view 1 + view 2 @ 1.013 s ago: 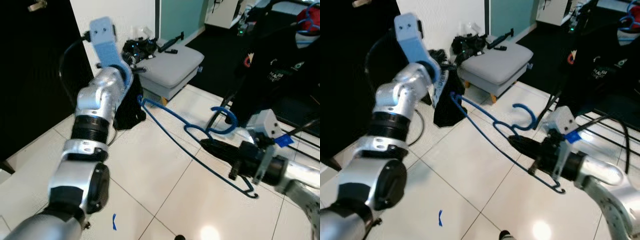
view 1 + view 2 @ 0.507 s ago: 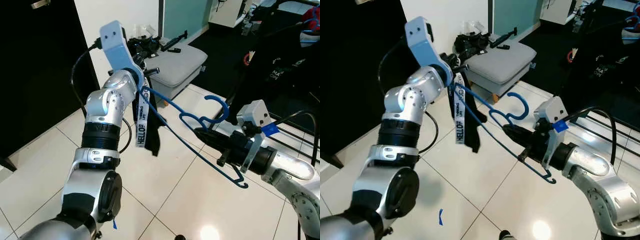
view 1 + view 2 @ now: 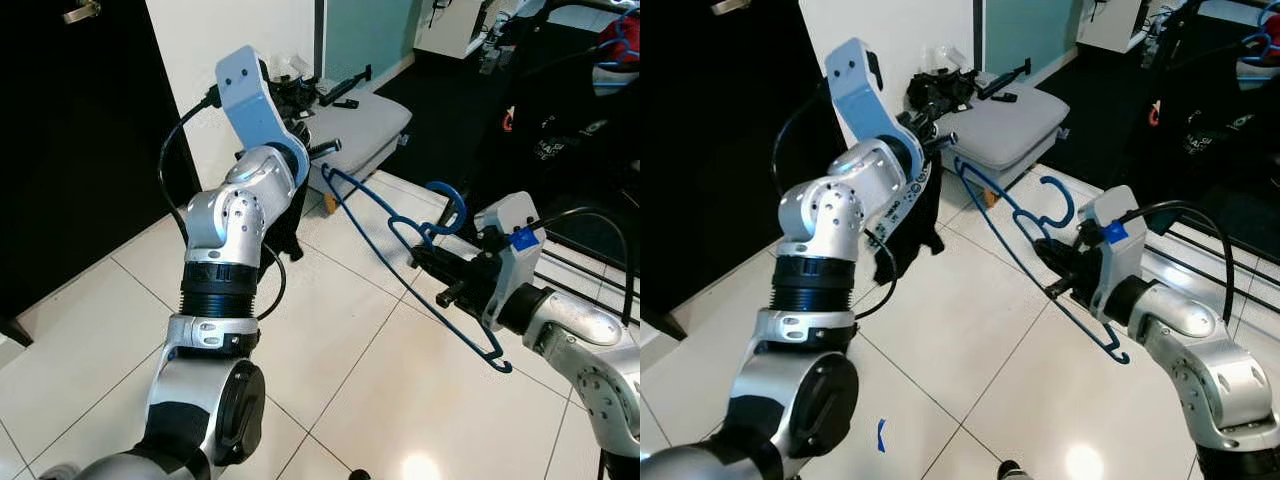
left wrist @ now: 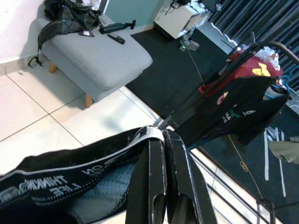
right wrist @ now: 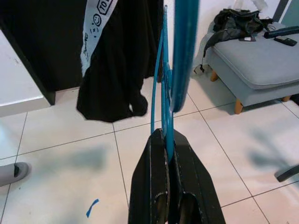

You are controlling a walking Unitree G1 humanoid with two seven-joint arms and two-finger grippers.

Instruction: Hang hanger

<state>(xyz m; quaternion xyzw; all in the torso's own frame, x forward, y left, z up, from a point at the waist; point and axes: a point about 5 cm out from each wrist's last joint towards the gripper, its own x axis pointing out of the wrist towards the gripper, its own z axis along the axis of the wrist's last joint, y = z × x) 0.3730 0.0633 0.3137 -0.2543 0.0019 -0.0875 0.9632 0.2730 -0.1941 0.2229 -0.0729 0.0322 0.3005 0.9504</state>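
Observation:
My right gripper (image 3: 425,263) is shut on a blue wire hanger (image 5: 183,56), held by its neck just under the hook, above the tiled floor. The hanger's far shoulder reaches toward my raised left gripper (image 3: 322,150). That left gripper (image 4: 163,140) is shut on the white printed waistband of a black garment (image 4: 70,177). The garment (image 3: 910,215) dangles beside the left forearm, left of the hanger and apart from it. In the right wrist view the garment (image 5: 117,70) hangs beyond the hanger's wire.
A grey padded stool (image 3: 365,120) with a black bag (image 3: 290,95) on it stands behind the left arm. A rack with dark shirts (image 4: 233,112) stands at the right rear. A black door (image 3: 70,150) is at the left. White tiles lie below.
The left arm has swung the garment back against its forearm; the white strap no longer hangs over the hanger. The right gripper has moved the hanger slightly right.

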